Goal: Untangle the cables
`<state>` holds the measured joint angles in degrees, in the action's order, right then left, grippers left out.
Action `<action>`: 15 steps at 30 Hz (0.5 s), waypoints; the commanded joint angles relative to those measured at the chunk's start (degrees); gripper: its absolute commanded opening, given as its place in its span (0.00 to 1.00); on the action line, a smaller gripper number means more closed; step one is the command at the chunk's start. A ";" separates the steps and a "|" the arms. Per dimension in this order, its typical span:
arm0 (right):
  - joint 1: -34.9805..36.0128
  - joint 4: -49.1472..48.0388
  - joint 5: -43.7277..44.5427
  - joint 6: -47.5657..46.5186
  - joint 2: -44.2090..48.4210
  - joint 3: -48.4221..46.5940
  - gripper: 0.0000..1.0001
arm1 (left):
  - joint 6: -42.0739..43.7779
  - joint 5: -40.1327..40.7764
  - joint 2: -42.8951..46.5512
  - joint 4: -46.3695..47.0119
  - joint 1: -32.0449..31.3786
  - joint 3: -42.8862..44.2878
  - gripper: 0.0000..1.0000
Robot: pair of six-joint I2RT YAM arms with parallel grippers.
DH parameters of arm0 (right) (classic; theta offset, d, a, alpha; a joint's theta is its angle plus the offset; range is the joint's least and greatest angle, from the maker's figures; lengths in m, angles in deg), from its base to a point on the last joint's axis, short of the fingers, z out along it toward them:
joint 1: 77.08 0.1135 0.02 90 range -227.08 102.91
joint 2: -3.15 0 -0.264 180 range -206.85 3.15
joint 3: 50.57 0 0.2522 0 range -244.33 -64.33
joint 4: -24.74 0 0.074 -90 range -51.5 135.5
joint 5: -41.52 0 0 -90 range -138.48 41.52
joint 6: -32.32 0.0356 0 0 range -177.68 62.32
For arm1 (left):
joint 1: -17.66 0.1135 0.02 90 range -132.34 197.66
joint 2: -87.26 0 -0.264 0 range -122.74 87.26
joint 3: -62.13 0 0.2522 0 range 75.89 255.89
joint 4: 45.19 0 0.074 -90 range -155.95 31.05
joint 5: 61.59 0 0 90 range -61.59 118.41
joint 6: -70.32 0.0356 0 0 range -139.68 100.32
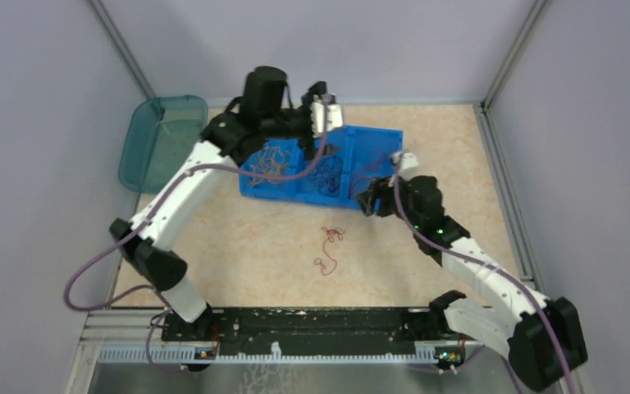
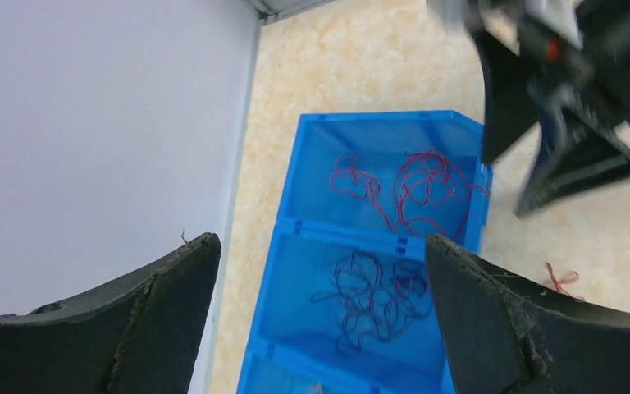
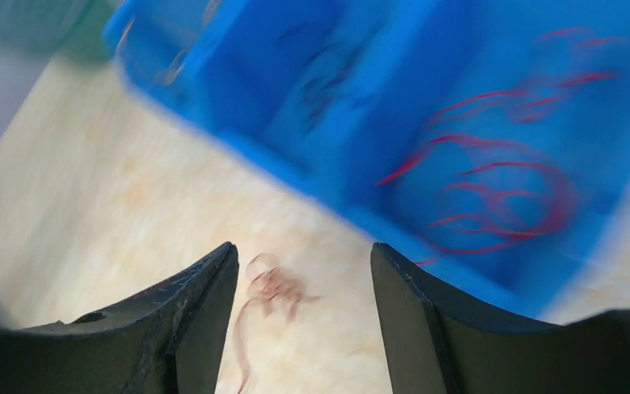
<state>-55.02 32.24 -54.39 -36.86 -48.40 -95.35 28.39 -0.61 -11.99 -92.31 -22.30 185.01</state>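
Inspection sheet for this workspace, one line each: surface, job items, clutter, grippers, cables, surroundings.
Surface: beige table, loose red cable lying on it.
Job's things: blue tray holding orange cables, dark cables and red cables in separate compartments.
Clutter: teal bin at the far left corner.
Grippers: left gripper open above the tray; right gripper open, nothing held.
Cables: lilac arm cables run along both arms.
Surroundings: grey walls on three sides.

White-and-black arms (image 1: 182, 193), lilac cables (image 1: 69, 287)
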 commanded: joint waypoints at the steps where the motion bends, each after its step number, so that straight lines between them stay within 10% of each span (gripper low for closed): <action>1: 12.62 7.28 -12.39 -12.50 -10.24 -9.01 0.62 | -7.17 -4.53 5.65 -10.49 6.59 -3.65 0.99; 15: 14.97 14.44 -13.62 -23.68 -37.29 -22.14 0.66 | -15.75 -11.24 23.12 -7.61 22.44 -21.75 0.99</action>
<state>-40.40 45.29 -67.07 -55.90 -82.44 -112.53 16.83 -8.61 7.84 -100.99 -2.39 165.17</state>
